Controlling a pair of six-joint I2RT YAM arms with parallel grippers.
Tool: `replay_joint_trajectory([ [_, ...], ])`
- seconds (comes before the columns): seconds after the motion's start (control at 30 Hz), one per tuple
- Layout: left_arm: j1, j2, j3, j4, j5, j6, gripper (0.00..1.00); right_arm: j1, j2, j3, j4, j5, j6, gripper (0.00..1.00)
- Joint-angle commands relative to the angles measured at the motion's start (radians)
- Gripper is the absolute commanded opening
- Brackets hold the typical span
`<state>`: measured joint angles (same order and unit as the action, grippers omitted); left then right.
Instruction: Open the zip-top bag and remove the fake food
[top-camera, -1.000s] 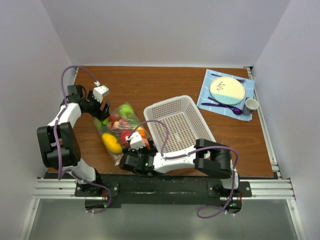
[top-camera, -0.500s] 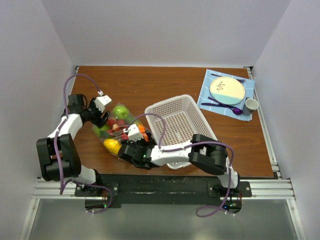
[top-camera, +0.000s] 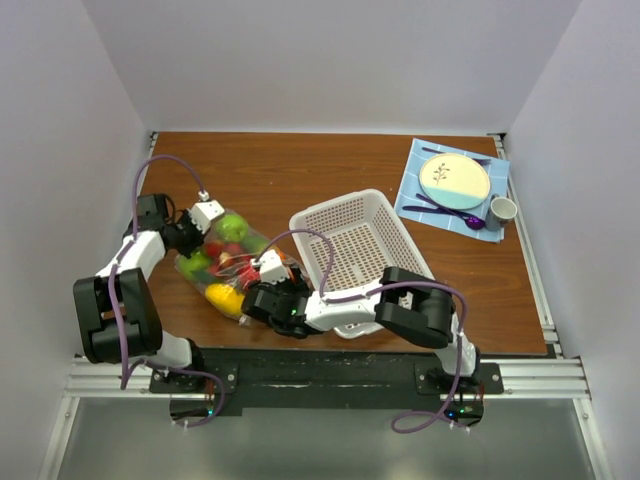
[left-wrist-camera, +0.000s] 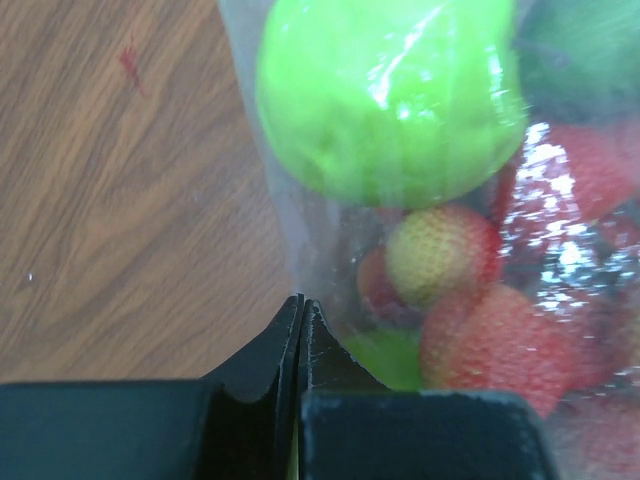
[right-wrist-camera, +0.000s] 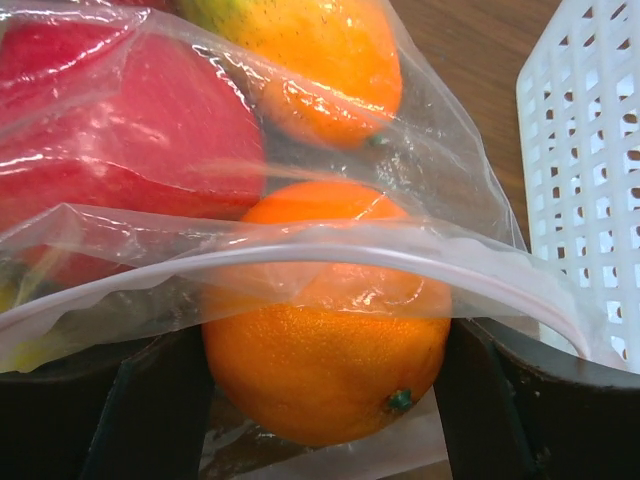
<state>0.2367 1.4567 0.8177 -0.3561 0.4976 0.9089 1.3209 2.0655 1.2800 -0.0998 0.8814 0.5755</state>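
1. The bag (top-camera: 248, 248) lies on the table (top-camera: 320, 165) at the lower left of the top view, just left of the basket (top-camera: 345, 205). The fruit (top-camera: 222, 264) is inside it.
2. A green apple (top-camera: 232, 226) sits at the bag's upper end and a yellow piece (top-camera: 224, 296) at its lower end, with red pieces between.
3. The left gripper (top-camera: 188, 238) is at the bag's upper-left edge. In its wrist view the left gripper (left-wrist-camera: 300, 312) has its jaws pressed together, and the film's edge runs down into the tips, so we read it as nipped.
4. In that view the green apple (left-wrist-camera: 390, 90) fills the upper centre, with red pieces below it, all behind film.
5. The right gripper (top-camera: 252, 298) is at the bag's lower-right side. In its wrist view the right gripper (right-wrist-camera: 322, 335) has its jaws wide.
6. An orange (right-wrist-camera: 320, 385) fills the gap between them. They press it. The bag's zip strip (right-wrist-camera: 300, 255) arcs across it.
7. The basket (right-wrist-camera: 590, 150) shows at the right edge of that view.
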Motion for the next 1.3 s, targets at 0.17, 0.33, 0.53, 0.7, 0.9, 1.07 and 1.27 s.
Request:
replay_joint_trajectory([
  [0.17, 0.039, -0.077, -0.052, -0.007, -0.057, 0.025, 0.0, 0.035, -0.151, -0.053, 0.055, -0.048, -0.02, 0.41],
  [0.33, 0.078, -0.094, -0.046, 0.005, -0.067, 0.004, 0.0, 0.06, -0.297, -0.071, -0.001, -0.064, 0.01, 0.41],
  [0.53, 0.127, -0.105, -0.049, 0.02, -0.079, -0.002, 0.0, 0.06, -0.548, -0.183, -0.132, -0.041, 0.171, 0.52],
  [0.7, 0.136, -0.154, -0.091, 0.014, -0.083, -0.004, 0.0, 0.038, -0.673, -0.196, -0.275, 0.109, 0.187, 0.46],
  [0.9, 0.136, -0.255, -0.109, -0.069, -0.064, -0.008, 0.0, -0.169, -0.7, -0.159, -0.571, 0.036, 0.455, 0.31],
  [1.07, 0.136, -0.326, -0.117, -0.125, -0.042, -0.007, 0.0, -0.195, -0.759, -0.238, -0.479, -0.012, 0.347, 0.99],
  [1.27, 0.136, -0.341, -0.143, -0.15, -0.1, 0.01, 0.0, -0.192, -0.659, -0.07, -0.61, -0.025, 0.258, 0.99],
])
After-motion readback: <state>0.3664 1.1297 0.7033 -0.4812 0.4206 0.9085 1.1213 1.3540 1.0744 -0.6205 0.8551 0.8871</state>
